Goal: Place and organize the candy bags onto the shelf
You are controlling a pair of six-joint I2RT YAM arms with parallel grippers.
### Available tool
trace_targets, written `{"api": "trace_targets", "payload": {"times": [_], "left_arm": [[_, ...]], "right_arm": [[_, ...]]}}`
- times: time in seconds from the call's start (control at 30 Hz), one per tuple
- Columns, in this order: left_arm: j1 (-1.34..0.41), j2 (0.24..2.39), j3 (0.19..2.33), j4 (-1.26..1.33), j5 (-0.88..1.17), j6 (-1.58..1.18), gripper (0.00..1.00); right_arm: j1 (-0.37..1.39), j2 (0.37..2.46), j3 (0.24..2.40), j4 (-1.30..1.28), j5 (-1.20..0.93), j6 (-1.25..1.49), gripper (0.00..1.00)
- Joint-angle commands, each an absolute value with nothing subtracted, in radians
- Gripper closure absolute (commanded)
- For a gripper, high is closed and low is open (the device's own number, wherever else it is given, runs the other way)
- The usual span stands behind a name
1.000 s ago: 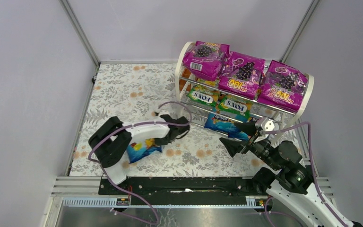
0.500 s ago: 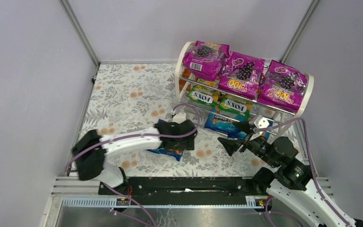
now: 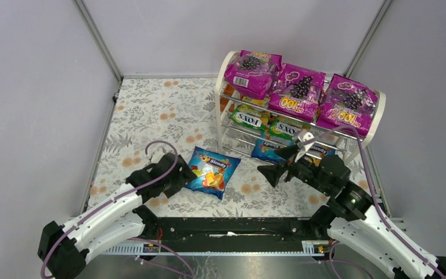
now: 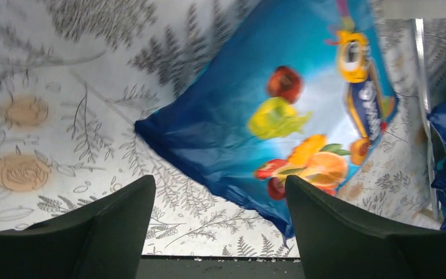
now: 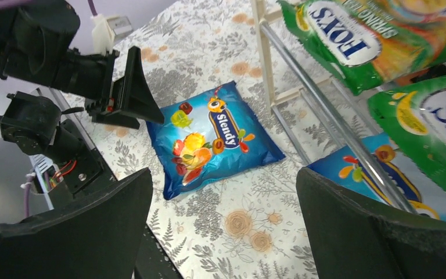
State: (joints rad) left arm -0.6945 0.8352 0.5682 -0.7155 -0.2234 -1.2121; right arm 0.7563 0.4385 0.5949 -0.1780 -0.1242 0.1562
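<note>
"Slendy" reads on the blue bag near the table's near edge; "FOX'S" on green bags; "100" on magenta bags.

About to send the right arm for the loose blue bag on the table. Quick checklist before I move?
1. Blue bag lying flat on the table, nothing holding it: ok.
2. Right gripper jaws open and empty: ok.
3. Left gripper jaws open and empty: ok.
4. Left gripper out of the pick zone: not ok, it sits close beside the bag's left edge.
5. Bare table between right gripper and bag: ok.
6. Free slot on the bottom tier of the shelf: cannot tell, the right gripper hides part of it.
</note>
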Motion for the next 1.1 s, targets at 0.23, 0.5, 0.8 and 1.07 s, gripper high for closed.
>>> {"api": "trace_targets", "payload": {"times": [0.23,0.5,0.8,1.07], "left_arm": [[-0.693,0.703,0.273,-0.430,-0.091,-1.487,0.30],[-0.693,0.758,0.221,-0.204,-0.067,-1.458,0.63],[-0.689,0.640,0.204,-0.183,0.015,-1.430,1.00],[-0.685,0.553,0.234,-0.171,0.136,-1.430,1.00]], "right_arm": [[0.783,0.658,0.621,-0.113,-0.283,0.213,0.00],[1.121,0.860,0.708,-0.141,-0.026,0.117,0.00],[1.426,1.350,0.903,0.010,0.573,-0.120,0.00],[1.460,1.627,0.924,0.279,0.724,-0.371,0.00]]}}
